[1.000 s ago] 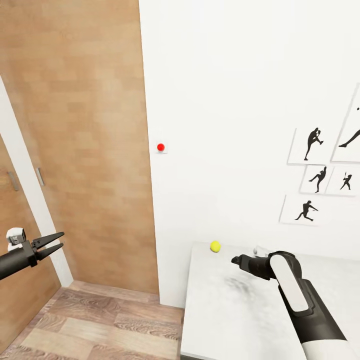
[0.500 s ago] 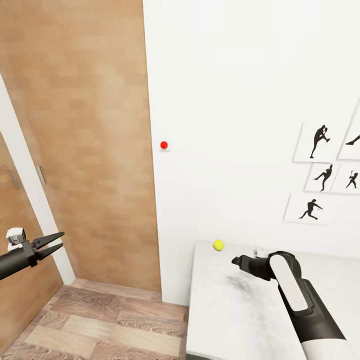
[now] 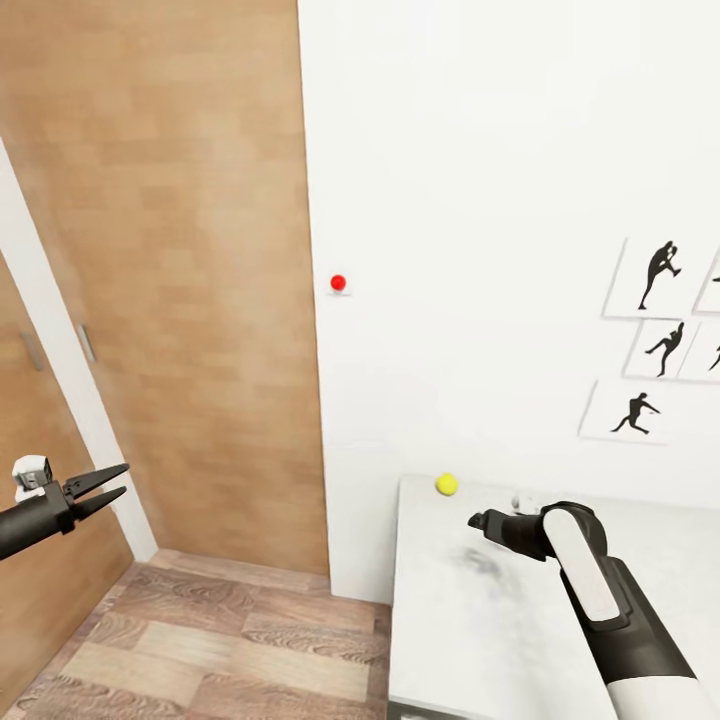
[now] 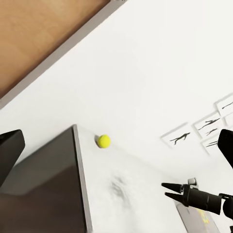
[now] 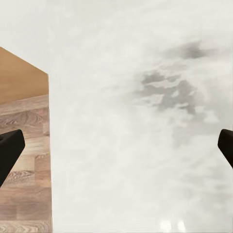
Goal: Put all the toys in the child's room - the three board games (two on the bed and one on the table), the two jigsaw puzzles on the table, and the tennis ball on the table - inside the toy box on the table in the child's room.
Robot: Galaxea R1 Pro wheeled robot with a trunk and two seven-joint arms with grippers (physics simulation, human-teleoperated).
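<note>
The tennis ball (image 3: 447, 484) rests on the table (image 3: 470, 640), at the far corner nearest the white wall; the left wrist view shows it (image 4: 103, 141) alone there, touching nothing else. The right gripper (image 3: 478, 521) hovers over the table, near the ball but apart from it; the right wrist view shows its fingertips (image 5: 9, 148) spread wide with nothing between them. The left gripper (image 3: 112, 481) hangs beside the wooden door (image 3: 180, 280), above the plank floor (image 3: 230, 650), its fingers parted and empty. A red knob (image 3: 338, 283) sits on the wall, and posters (image 3: 650, 340) hang above the table.
</note>
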